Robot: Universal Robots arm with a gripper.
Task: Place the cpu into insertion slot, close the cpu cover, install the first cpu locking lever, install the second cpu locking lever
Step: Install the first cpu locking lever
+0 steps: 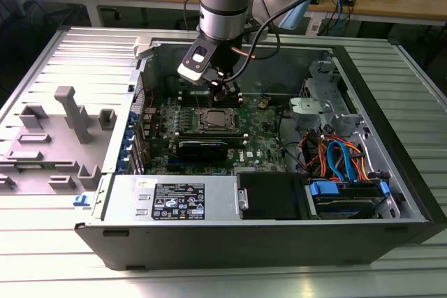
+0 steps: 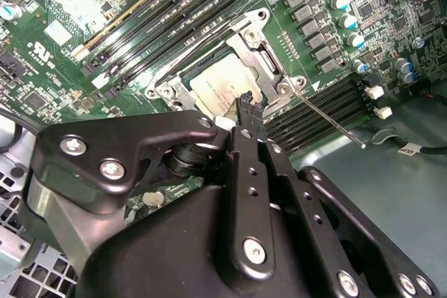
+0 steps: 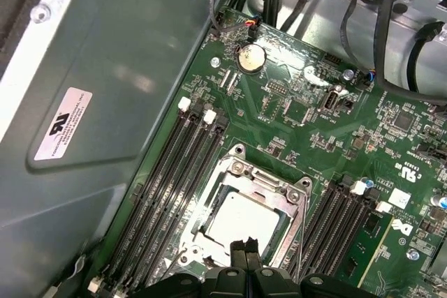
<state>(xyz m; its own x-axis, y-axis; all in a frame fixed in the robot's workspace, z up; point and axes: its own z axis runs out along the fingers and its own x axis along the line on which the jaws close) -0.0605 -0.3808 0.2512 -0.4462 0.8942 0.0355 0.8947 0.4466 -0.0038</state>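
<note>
The gripper (image 3: pixel 244 246) hung over the cpu (image 3: pixel 241 218), fingers pressed together on nothing. In the first wrist view it hid the cpu cover's (image 3: pixel 262 183) near edge.

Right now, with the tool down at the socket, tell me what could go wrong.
1. The tool has its closed tips at the edge of the cpu, by the cpu cover; a slip might scratch the chip.
2. A thin locking lever stands free beside the cover, so the cover may not be clamped and could lift.
3. The memory slots flank the cover closely; a sideways move could strike them.
</note>
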